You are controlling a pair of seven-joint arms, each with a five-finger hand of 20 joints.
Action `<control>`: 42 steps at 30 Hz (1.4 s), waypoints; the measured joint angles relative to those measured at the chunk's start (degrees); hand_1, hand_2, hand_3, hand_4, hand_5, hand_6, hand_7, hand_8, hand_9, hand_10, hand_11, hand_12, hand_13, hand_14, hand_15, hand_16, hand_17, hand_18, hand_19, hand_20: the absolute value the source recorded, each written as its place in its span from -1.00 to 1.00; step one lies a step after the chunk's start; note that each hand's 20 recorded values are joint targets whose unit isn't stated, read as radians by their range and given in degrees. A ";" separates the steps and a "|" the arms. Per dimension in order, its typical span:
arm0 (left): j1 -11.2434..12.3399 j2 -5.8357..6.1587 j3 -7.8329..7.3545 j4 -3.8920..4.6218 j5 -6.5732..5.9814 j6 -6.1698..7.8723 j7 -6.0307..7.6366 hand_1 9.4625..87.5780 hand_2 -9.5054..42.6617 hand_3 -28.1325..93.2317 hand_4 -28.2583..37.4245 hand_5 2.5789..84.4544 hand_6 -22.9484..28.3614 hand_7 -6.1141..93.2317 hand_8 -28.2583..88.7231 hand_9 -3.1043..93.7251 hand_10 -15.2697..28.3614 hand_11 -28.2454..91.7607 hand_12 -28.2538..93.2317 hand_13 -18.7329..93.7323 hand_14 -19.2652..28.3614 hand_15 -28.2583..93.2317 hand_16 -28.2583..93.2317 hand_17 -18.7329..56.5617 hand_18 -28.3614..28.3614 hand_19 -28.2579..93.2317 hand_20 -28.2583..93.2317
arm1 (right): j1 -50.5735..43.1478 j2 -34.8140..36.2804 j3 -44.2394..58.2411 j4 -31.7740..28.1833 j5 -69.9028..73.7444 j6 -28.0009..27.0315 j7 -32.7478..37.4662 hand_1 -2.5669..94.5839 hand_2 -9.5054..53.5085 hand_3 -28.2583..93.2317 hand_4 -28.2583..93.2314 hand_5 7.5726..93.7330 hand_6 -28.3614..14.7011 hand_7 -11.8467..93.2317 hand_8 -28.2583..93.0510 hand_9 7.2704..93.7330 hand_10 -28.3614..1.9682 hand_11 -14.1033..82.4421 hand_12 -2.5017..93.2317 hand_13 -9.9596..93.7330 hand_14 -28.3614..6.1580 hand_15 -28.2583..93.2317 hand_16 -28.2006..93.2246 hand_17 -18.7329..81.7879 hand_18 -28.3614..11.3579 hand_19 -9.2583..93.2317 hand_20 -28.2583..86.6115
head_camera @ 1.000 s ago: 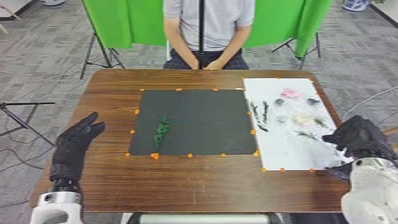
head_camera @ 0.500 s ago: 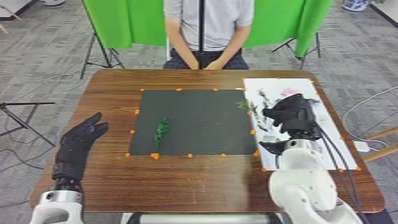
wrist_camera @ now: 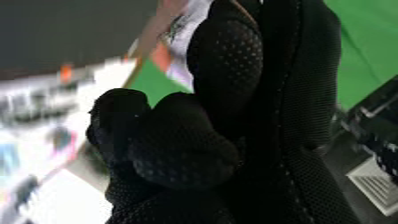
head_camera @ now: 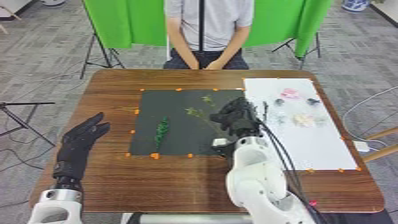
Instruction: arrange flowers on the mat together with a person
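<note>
In the head view, my right hand (head_camera: 236,119) is over the right part of the dark mat (head_camera: 185,139), curled round a thin sprig. The sprig's leafy green tips (head_camera: 193,111) spread over the mat to the hand's left. One dark green sprig (head_camera: 162,132) lies upright on the mat's left part. My left hand (head_camera: 82,136) stays left of the mat, its fingers relaxed. On the white sheet (head_camera: 324,152) are a pink flower (head_camera: 290,93) and a cream flower (head_camera: 305,120). In the right wrist view, my right hand (wrist_camera: 191,145) has its fingers bent.
Small dark flowers (head_camera: 313,101) and a thin dark stem lie on the white sheet. Orange tape pieces (head_camera: 155,156) mark the edges of mat and sheet. Cables (head_camera: 282,150) run along my right forearm. Brown wood (head_camera: 160,185) borders the near side of the mat.
My right hand has moved left from the sheet's right side, across the sheet and over the mat, carrying the leafy sprig. The left hand has hardly moved.
</note>
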 measured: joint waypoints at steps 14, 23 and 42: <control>0.76 0.07 -0.13 -0.67 0.41 -0.29 -1.05 -0.47 -0.77 0.58 -0.80 0.04 0.11 -0.75 -0.61 0.02 0.36 -0.28 -0.38 -0.03 0.50 -0.37 -0.54 -0.29 0.44 -0.46 -0.22 | 1.57 -2.97 -5.01 5.76 5.21 -2.49 0.29 0.86 -1.00 -1.00 0.17 0.83 0.33 -0.17 -0.32 1.00 0.44 0.31 -0.57 1.00 0.66 0.62 -0.26 0.65 -0.42 1.00 0.07; 1.12 0.01 -0.44 -0.92 0.66 -0.71 -1.44 -0.47 -0.78 0.58 -0.80 0.03 0.11 -0.76 -0.61 0.01 0.37 -0.28 -0.37 -0.05 0.52 -0.38 -0.52 -0.33 0.47 -0.44 -0.23 | 2.13 -3.97 -5.65 7.96 6.54 -2.36 0.72 0.81 -1.00 -1.00 0.14 0.82 0.31 -0.14 -0.31 1.00 0.45 0.30 -0.58 1.00 0.66 0.61 -0.27 0.65 -0.42 1.00 0.06; 1.30 -0.06 -0.53 -1.04 1.73 -1.86 -2.19 -0.48 -0.79 0.57 -0.80 0.02 0.11 -0.76 -0.61 -0.01 0.35 -0.29 -0.37 -0.06 0.52 -0.38 -0.51 -0.35 0.48 -0.44 -0.23 | 2.26 -4.07 -5.43 8.64 7.87 -1.63 -0.68 0.67 -1.00 -1.00 0.08 0.80 0.30 -0.16 -0.33 1.00 0.42 0.25 -0.59 1.00 0.64 0.57 -0.27 0.64 -0.40 1.00 0.01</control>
